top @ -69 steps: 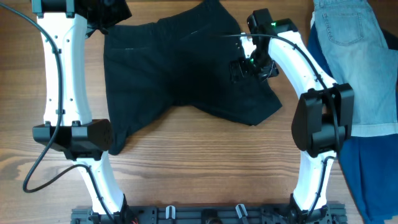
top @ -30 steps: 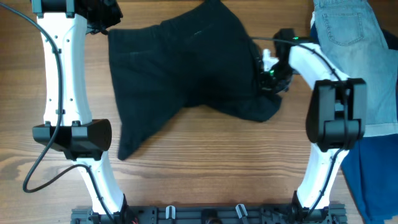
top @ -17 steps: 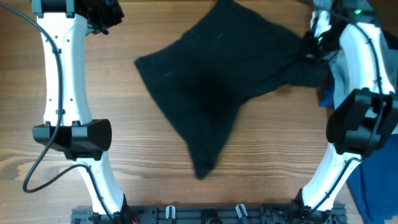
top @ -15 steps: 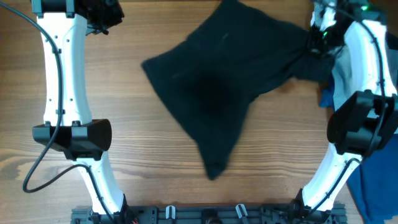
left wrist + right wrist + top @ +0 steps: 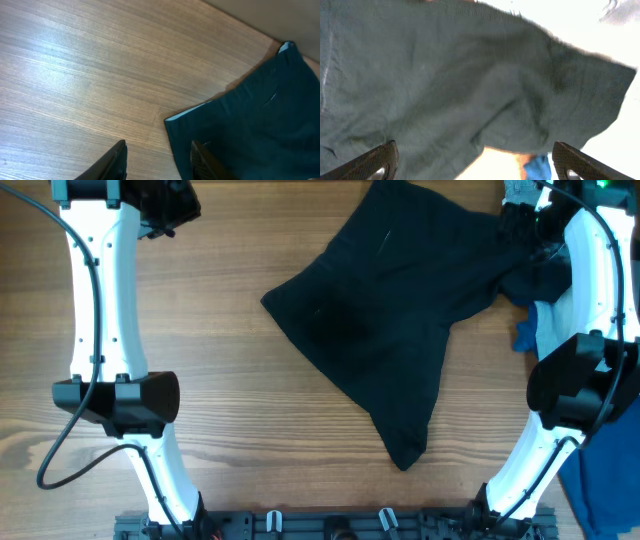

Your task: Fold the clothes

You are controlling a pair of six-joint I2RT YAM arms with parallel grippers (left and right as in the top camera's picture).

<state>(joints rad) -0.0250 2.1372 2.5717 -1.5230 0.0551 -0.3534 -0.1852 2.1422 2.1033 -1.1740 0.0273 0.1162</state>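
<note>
The black garment (image 5: 390,320) lies askew on the table (image 5: 230,400), centre to far right. One leg tapers toward the near edge and the other end is bunched at the far right corner, where it laps onto the royal blue cloth (image 5: 603,480). It is not flat and no fold has been made, so this is judged to be early layout work. The right gripper (image 5: 473,150) hangs over the bunched end, jaws spread wide with the cloth beneath them and nothing pinched. It is probably there because that end needs pulling clear of the neighbouring cloth and smoothing. The left gripper (image 5: 158,150) sits at the far left over bare wood, jaws partly apart and empty, with the nearest garment corner just to its side and not touching. It seems parked out of the way, or waiting to take that corner. The risk is that the soft fabric drags and rumples if only one end is pulled, so the next grasp likely wants both arms on the edge.
</note>
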